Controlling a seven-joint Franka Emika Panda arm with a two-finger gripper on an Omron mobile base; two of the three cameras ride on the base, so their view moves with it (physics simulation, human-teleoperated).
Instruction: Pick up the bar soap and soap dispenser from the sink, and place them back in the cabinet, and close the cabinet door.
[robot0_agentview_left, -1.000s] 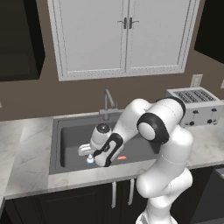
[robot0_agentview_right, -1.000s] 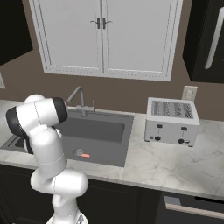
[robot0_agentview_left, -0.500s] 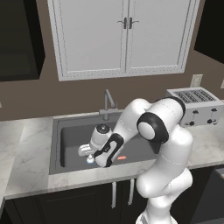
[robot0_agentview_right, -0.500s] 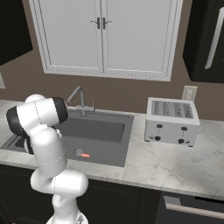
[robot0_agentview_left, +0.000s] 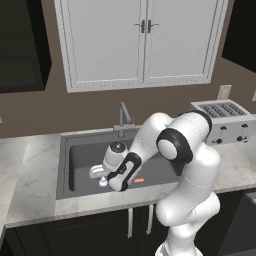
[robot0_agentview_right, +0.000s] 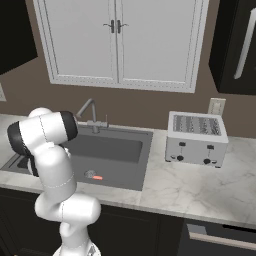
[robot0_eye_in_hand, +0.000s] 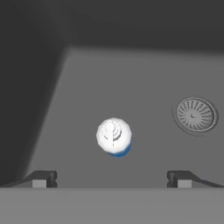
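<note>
Nothing shifted over the last second: two-finger gripper (robot0_eye_in_hand: 112, 178), jaws spread wide and empty, still poised directly above small blue white-pumped soap dispenser (robot0_eye_in_hand: 113, 137) standing in dark grey sink (robot0_eye_in_hand: 144, 74). Descent and grasp yet to come; tiny orange-red bar soap (robot0_agentview_left: 139, 179) untouched near round drain ring (robot0_eye_in_hand: 195, 115).

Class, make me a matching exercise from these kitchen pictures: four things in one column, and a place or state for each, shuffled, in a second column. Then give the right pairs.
Things
1. soap dispenser
2. bar soap
3. toaster
4. pincer

Places or states
A. on the marble counter, to the right of the sink
B. open, hanging above the sink floor
C. upright on the sink floor, white pump top facing the hand camera
D. lying flat on the sink floor beside the drain

Pairs: 1-C, 2-D, 3-A, 4-B
</note>
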